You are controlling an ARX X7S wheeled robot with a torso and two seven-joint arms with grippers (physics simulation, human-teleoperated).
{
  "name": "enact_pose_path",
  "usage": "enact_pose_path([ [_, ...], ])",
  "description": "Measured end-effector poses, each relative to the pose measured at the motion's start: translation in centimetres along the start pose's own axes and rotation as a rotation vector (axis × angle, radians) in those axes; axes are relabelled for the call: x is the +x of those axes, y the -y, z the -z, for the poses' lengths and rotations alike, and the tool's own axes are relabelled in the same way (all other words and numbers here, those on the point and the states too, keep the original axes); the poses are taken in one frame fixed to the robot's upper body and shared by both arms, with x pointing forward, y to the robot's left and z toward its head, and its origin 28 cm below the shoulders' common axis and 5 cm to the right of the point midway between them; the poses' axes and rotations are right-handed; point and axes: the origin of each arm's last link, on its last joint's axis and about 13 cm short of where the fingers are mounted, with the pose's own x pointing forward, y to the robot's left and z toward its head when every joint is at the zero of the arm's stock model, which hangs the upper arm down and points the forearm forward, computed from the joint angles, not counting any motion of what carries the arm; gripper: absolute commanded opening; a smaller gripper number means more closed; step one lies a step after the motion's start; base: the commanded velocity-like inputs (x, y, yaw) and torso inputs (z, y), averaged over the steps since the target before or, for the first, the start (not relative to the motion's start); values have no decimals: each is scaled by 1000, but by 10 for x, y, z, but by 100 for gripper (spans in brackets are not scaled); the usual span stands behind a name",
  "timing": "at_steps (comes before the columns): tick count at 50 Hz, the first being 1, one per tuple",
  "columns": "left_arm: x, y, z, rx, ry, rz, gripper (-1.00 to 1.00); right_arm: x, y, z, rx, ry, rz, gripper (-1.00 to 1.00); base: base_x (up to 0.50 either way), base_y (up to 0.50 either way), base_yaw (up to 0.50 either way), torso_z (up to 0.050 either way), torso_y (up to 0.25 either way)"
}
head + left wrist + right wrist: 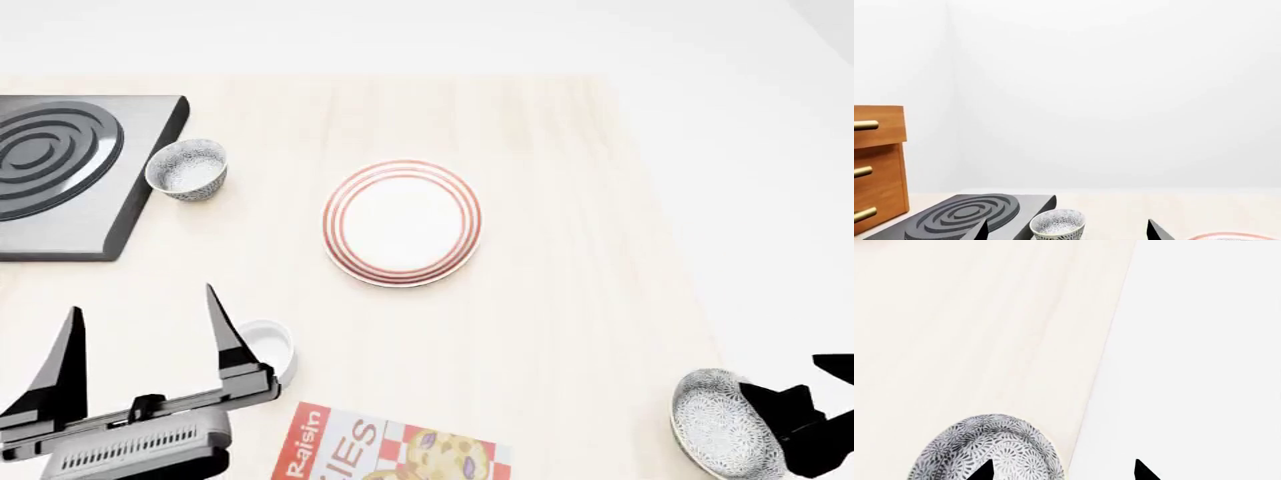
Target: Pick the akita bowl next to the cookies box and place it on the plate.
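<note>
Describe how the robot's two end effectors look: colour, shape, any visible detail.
The left end effector has two black, tapered, blade-like fingers rising from a dark grey cross-bar, with a ribbed grille block below it. The right end effector shows only black pointed fingertips and, in the head view, an angular black body. No cables or markings show.

Pale wood-grain table [561, 300]. On it: dark grey stove plate with concentric rings [60, 170] at far left; speckled bowl [187, 168] just beside its right edge. Red-ringed plate [400, 222] near centre, apart from the rest. Plain white cup [271, 348] and cookies box [387, 450] at near edge. The akita bowl [721, 422] is at the near right corner. Wooden drawer unit [877, 165] to the left of the stove plate.
</note>
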Motion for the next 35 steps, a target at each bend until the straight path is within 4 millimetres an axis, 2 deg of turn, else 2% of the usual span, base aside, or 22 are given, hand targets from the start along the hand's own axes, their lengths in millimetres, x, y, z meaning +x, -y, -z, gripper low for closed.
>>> enact_pose_path([
  [35, 0, 2, 2, 10, -8, 10, 100, 0, 0, 20, 23, -31, -41, 100, 0, 0, 0, 0, 0],
])
